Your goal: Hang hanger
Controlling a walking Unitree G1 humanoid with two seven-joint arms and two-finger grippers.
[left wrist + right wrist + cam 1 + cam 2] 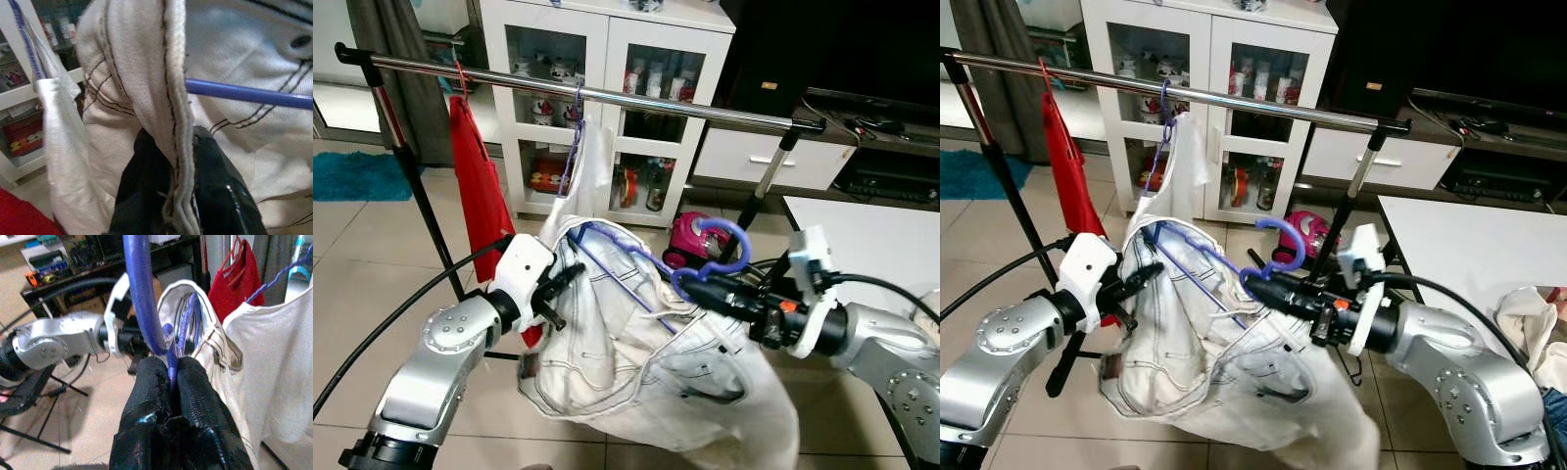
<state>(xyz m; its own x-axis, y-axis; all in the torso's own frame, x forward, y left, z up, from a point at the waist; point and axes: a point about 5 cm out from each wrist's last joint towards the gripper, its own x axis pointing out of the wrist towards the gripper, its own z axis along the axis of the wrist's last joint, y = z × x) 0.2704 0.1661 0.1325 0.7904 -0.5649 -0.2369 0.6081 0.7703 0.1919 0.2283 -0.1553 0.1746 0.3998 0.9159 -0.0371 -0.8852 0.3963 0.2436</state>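
White denim garment [646,362] draped from the purple hanger [710,257], its curved hook rising just above the right gripper [690,287], which was clenched on its neck. Opposite, the left gripper [570,277] pinched the garment's seamed edge below the rail [607,95].

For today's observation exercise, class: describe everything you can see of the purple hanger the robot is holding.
The purple hanger looks like smooth plastic, with a curved hook at the top and thin straight bars below. It is tilted, hook up and well below the metal rail, not yet hung. The right claw is shut on its neck just under the hook. A white garment with dark stitching is draped over its bars, hiding part of them. The left claw pinches a seam of that garment, with one purple bar running past it.
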